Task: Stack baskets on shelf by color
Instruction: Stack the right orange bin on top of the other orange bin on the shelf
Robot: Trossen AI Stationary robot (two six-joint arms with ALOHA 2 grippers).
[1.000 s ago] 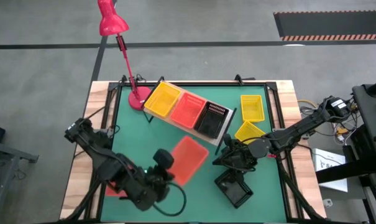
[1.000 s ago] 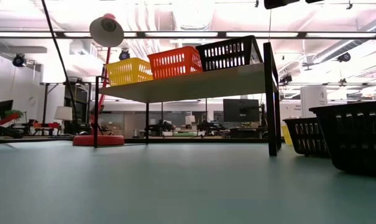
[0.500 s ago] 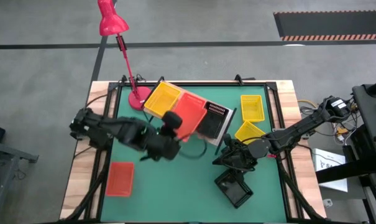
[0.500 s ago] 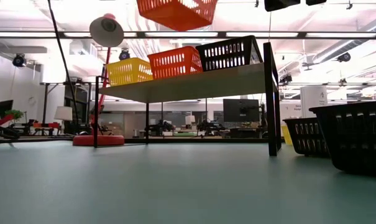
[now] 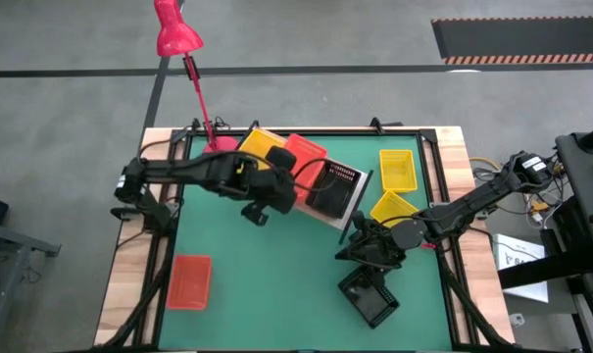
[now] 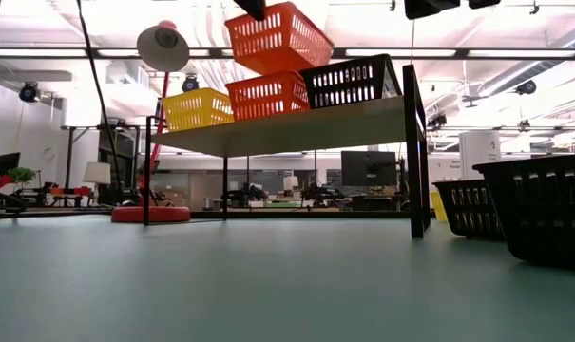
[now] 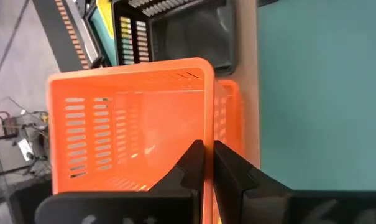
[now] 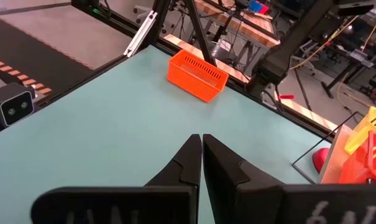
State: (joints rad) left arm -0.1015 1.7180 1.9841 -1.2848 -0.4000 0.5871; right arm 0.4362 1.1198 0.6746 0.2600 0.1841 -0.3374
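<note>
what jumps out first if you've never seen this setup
The left gripper holds a red-orange basket tilted in the air above the red-orange one already on the shelf, between a yellow basket and a black basket. A pink desk lamp stands at the table's far left corner.

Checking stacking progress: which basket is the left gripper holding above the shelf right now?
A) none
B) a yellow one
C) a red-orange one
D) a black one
C: the left gripper is shut on the rim of a red-orange basket, tilted above the red-orange one on the shelf.
</note>
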